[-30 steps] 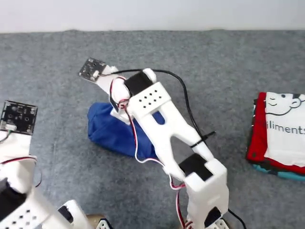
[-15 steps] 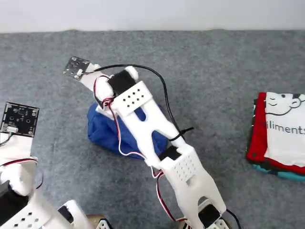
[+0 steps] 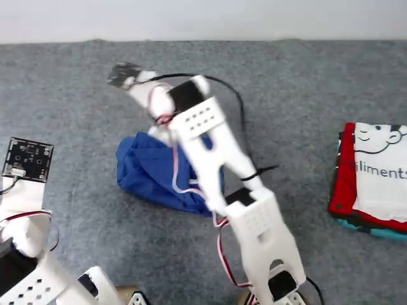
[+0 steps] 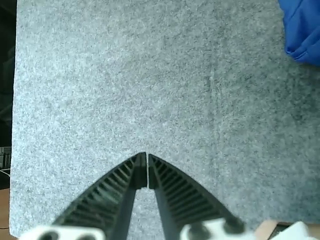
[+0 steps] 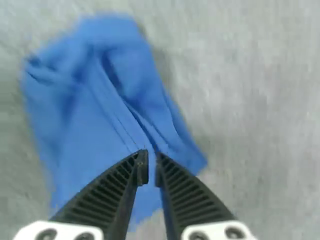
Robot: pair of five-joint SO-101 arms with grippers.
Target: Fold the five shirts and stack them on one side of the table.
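A crumpled blue shirt (image 3: 149, 171) lies left of the middle of the grey mat. My right arm (image 3: 203, 136) stretches over it from the front edge. In the right wrist view my right gripper (image 5: 148, 167) hangs just above the blue shirt (image 5: 100, 100), its fingers shut with no cloth between them. My left gripper (image 4: 147, 170) is shut and holds nothing over bare mat, with a corner of the blue shirt (image 4: 302, 30) off to one side. A stack of folded shirts (image 3: 375, 181), white on top of red and teal, sits at the right edge.
My left arm (image 3: 25, 190) stands at the front left corner. The grey mat (image 3: 305, 95) has free room between the blue shirt and the stack. A white wall runs along the back, and in the left wrist view the mat ends at a dark edge (image 4: 7, 100).
My right arm swung left, then back to the right and farther back above the blue shirt, and it is blurred now. The shirt stays on the mat. The left arm has barely moved.
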